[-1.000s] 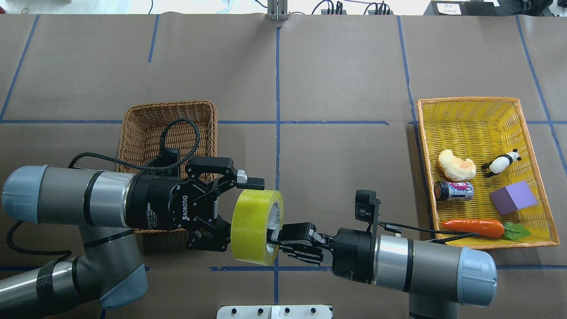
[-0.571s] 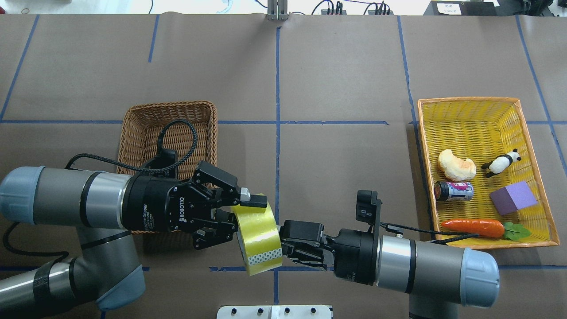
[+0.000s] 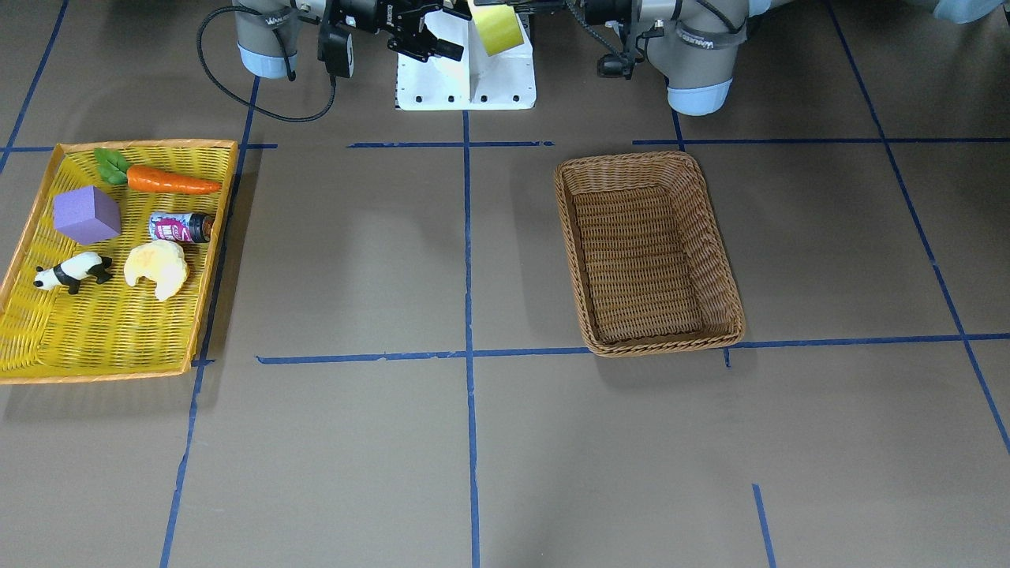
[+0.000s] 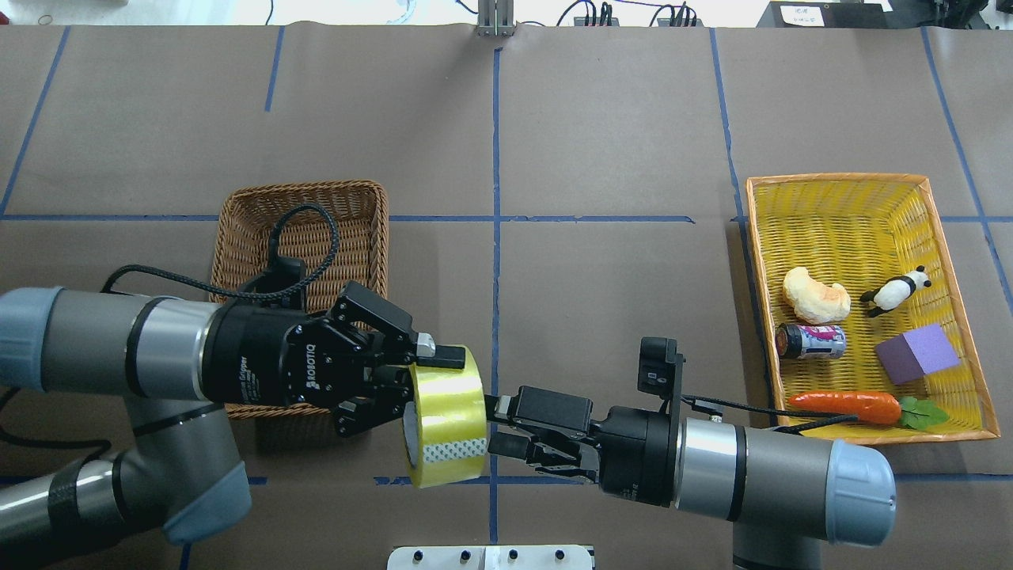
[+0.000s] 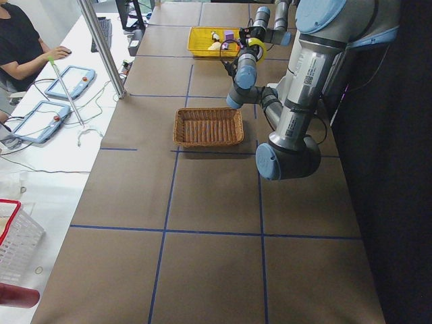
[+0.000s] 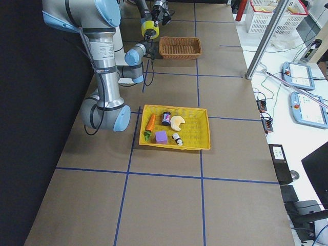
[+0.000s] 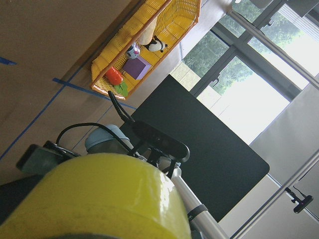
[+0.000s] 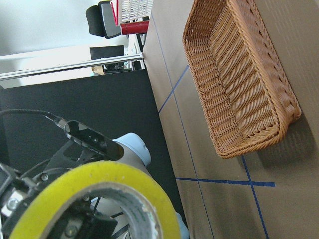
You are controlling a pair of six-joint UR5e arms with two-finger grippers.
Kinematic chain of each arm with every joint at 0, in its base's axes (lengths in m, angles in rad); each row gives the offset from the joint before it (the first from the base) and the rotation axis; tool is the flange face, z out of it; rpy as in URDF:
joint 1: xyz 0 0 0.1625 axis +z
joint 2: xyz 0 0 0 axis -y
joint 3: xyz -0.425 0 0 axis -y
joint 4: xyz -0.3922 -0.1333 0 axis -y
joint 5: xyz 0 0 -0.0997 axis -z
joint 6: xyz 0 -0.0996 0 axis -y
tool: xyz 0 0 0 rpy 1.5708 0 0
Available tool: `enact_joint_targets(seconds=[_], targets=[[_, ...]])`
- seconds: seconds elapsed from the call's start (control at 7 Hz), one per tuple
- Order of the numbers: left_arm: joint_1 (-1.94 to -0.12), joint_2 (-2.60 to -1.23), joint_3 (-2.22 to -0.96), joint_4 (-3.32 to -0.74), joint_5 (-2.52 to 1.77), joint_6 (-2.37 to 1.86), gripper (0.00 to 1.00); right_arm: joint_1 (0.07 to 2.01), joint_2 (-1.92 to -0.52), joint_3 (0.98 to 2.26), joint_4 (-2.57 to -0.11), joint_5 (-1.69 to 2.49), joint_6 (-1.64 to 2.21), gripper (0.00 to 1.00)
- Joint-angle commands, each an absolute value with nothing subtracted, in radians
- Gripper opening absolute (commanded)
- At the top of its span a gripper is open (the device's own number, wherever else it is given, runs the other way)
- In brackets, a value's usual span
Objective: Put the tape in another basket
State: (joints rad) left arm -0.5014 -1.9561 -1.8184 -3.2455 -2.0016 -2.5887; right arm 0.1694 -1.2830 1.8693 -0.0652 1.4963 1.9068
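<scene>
The yellow-green tape (image 4: 447, 423) hangs in the air above the table's near edge, between my two grippers. My left gripper (image 4: 415, 388) is shut on it, one finger over its top rim. My right gripper (image 4: 498, 427) is open, its fingertips just off the tape's right side. The tape fills the bottom of the left wrist view (image 7: 99, 194) and of the right wrist view (image 8: 99, 189), and shows at the top of the front view (image 3: 497, 28). The brown wicker basket (image 4: 237, 237) stands empty behind my left gripper; it also shows in the front view (image 3: 647, 347).
A yellow tray (image 4: 839, 180) at the right holds a croissant (image 4: 815, 295), panda (image 4: 896, 290), can (image 4: 810, 341), purple cube (image 4: 916, 353) and carrot (image 4: 847, 406). The white base plate (image 4: 491, 558) lies under the tape.
My left gripper shut on the tape and turned it. My right gripper let go of the tape's wall and now stands just beside it.
</scene>
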Motion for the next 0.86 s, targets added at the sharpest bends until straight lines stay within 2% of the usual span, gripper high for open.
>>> enact_joint_targets(seconds=[0.0, 0.29, 0.43, 0.71], targets=[[-0.668, -1.951, -1.798, -3.212, -2.174, -2.589, 0.00, 0.243, -1.290, 1.867, -0.101, 1.593, 1.907, 1.00], [-0.771, -1.962, -1.746, -3.084, -2.316, -2.530, 0.00, 0.485, -1.269, 1.873, -0.394, 1.887, 1.905, 1.00], [-0.787, -1.965, -1.750, -2.916, -2.386, -2.361, 0.00, 0.643, -1.234, 1.876, -0.592, 2.063, 1.869, 1.00], [-0.801, -1.970, -1.766, -2.623, -2.418, -2.100, 0.00, 0.767, -1.226, 1.879, -0.934, 2.146, 1.569, 1.00]])
